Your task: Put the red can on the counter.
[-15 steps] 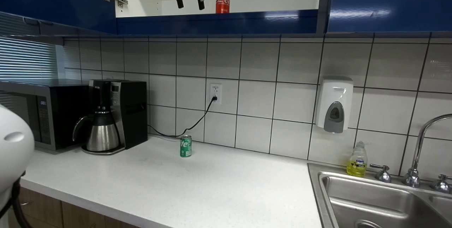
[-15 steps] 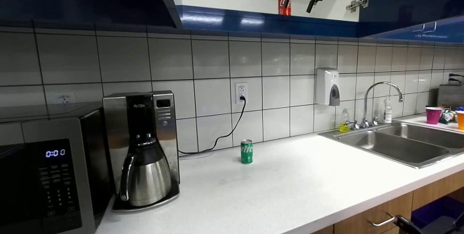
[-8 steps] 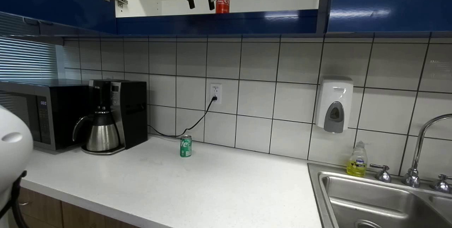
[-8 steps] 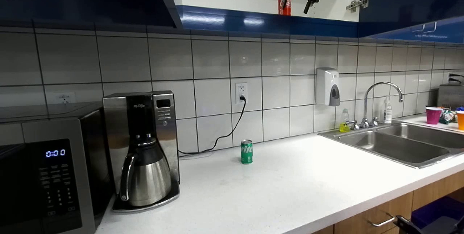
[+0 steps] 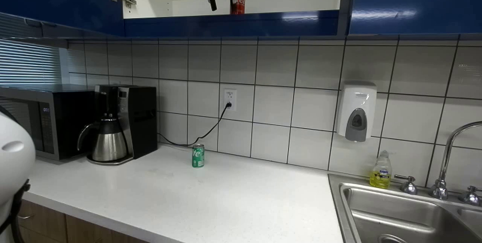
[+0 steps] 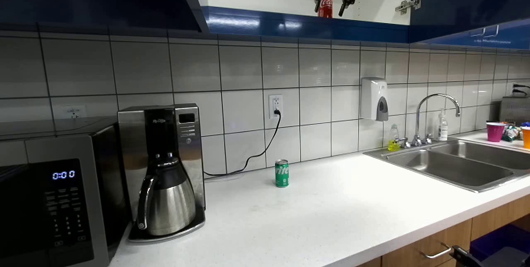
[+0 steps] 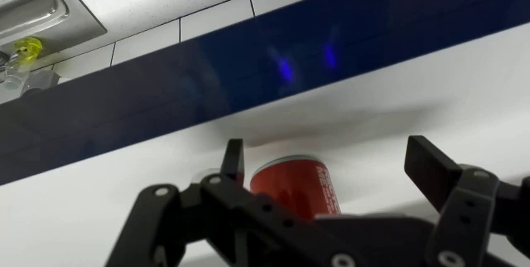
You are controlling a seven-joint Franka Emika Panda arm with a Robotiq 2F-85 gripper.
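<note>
The red can (image 5: 241, 2) stands in the open wall cabinet, above the blue front edge. It also shows in an exterior view (image 6: 326, 7) and in the wrist view (image 7: 294, 184), where gripper parts hide its lower portion. My gripper (image 5: 223, 8) is open at the can; it shows in the other views too (image 6: 329, 11) (image 7: 325, 139). In the wrist view the can lies between the two fingers, close to the left finger (image 7: 234, 155) and well apart from the right one. Contact with the left finger cannot be told. The white counter (image 5: 226, 201) lies below the cabinet (image 6: 331, 221).
A green can (image 5: 198, 155) stands on the counter near the tiles. A coffee maker (image 6: 161, 171) and a microwave (image 6: 58, 192) stand at one end, the steel sink (image 6: 451, 161) at the other. The blue cabinet edge (image 7: 248, 64) runs beside the can. A soap dispenser (image 5: 357, 111) hangs on the tiles.
My gripper has moved to the can, rightward in an exterior view and leftward in another, so a finger now overlaps the can. It stays open. The can shows no clear movement.
</note>
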